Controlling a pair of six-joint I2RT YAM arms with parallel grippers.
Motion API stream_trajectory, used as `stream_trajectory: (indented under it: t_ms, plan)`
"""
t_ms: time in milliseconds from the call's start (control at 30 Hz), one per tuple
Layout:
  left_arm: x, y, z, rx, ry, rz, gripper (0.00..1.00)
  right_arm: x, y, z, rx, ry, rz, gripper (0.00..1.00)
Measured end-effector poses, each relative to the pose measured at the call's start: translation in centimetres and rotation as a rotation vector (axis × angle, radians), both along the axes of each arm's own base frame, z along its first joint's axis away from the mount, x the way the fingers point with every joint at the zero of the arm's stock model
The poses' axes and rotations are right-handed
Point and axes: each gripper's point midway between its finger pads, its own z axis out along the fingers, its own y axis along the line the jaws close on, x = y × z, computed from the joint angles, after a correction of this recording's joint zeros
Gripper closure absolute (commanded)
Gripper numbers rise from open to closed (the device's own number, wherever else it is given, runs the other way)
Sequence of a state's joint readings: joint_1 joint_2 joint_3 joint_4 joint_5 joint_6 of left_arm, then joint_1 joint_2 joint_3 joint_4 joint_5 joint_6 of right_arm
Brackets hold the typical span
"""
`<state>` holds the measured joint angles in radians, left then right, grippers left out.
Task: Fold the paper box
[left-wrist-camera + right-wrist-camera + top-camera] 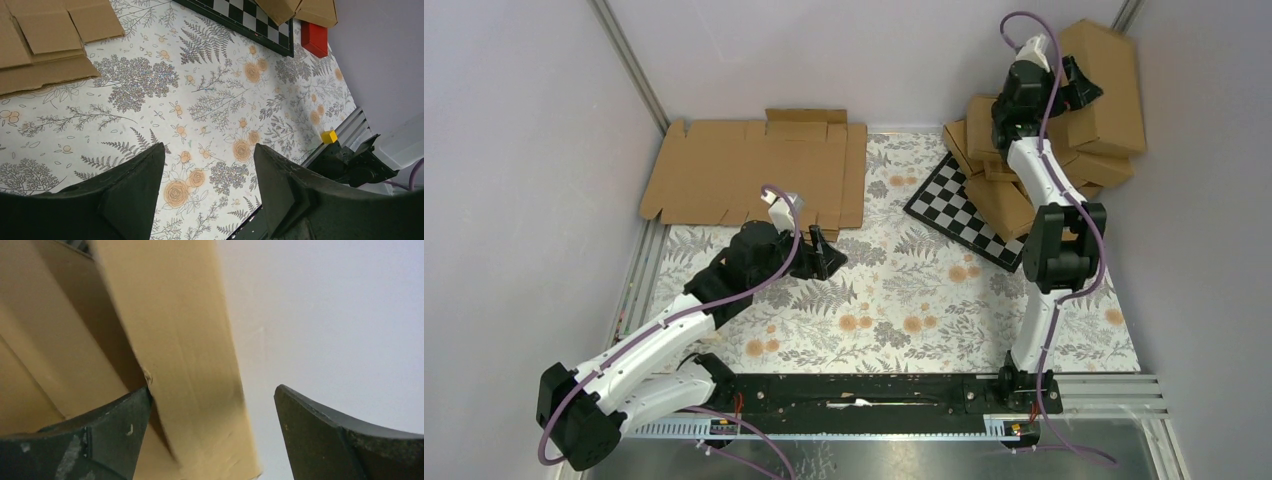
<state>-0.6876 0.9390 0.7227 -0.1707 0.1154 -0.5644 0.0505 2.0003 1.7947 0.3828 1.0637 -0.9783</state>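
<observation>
The flat paper box [754,170], a brown die-cut sheet with notched flaps, lies at the back left of the table. Its corner shows in the left wrist view [45,45]. My left gripper [824,255] hovers just in front of its near edge, open, with only floral cloth between the fingers [210,155]. My right gripper [1076,85] is raised at the back right against a folded brown carton [1109,85] on top of a pile. It stands open [212,395]: the carton's edge [175,330] lies by the left finger, apart from the right finger.
Several folded cartons [1004,190] are heaped at the back right, partly on a black-and-white checkered board [959,205]. A small red block [314,37] sits by the board, and a yellow cube [328,136] by the right rail. Grey walls close in on three sides.
</observation>
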Motion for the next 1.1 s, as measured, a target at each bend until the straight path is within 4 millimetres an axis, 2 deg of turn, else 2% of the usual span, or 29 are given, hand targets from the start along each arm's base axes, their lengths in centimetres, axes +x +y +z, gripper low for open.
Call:
stream_trajectory:
  t_ms: [67, 133, 200, 300, 433, 533, 600, 700, 800, 900, 967, 1000, 1100]
  plan:
    - [0.0, 0.0, 0.0, 0.0, 0.0, 0.002, 0.3, 0.8, 0.2, -1.6, 0.023, 0.036, 0.001, 0.01]
    - [0.1, 0.1, 0.0, 0.001, -0.001, 0.004, 0.29, 1.2, 0.7, -2.4, 0.065, 0.046, 0.017, 0.0]
    - [0.1, 0.1, 0.0, 0.001, -0.002, 0.007, 0.28, 1.3, 1.2, -2.0, 0.11, 0.033, 0.034, 0.0]
    - [0.1, 0.1, 0.0, 0.002, -0.002, 0.008, 0.25, 1.6, 2.7, 0.1, 0.194, -0.03, 0.094, 0.0]
    - [0.2, 0.2, -0.1, 0.011, -0.006, 0.013, 0.19, 1.4, 5.6, 2.6, 0.304, -0.089, 0.205, 0.01]
    - [0.3, 0.6, -0.3, 0.027, -0.01, 0.022, 0.09, 0.7, 8.5, 3.7, 0.404, -0.106, 0.316, 0.01]
    - [0.4, 0.9, -0.1, 0.033, -0.025, 0.037, 0.02, 0.0, 10.7, 4.1, 0.482, -0.11, 0.401, 0.0]
    - [0.8, 1.5, 0.7, 0.035, -0.064, 0.069, 0.01, -2.5, 14.1, 3.4, 0.616, -0.114, 0.543, 0.0]
    - [1.5, 2.3, 1.4, 0.03, -0.115, 0.123, 0.01, -7.6, 16.7, 0.1, 0.75, -0.13, 0.674, 0.0]
    - [2.2, 3.4, 0.8, 0.041, -0.156, 0.183, 0.01, -13.7, 17.6, -4.4, 0.859, -0.202, 0.765, 0.0]
    - [2.7, 4.4, -0.3, 0.064, -0.185, 0.233, 0.01, -16.3, 17.9, -7.4, 0.905, -0.255, 0.804, 0.0]
    - [3.0, 5.0, -0.9, 0.085, -0.203, 0.261, 0.01, -17.1, 17.9, -8.8, 0.917, -0.27, 0.816, 0.0]
    - [3.9, 7.1, -3.0, 0.168, -0.252, 0.343, 0.01, -19.1, 17.7, -14.7, 0.949, -0.263, 0.804, 0.0]
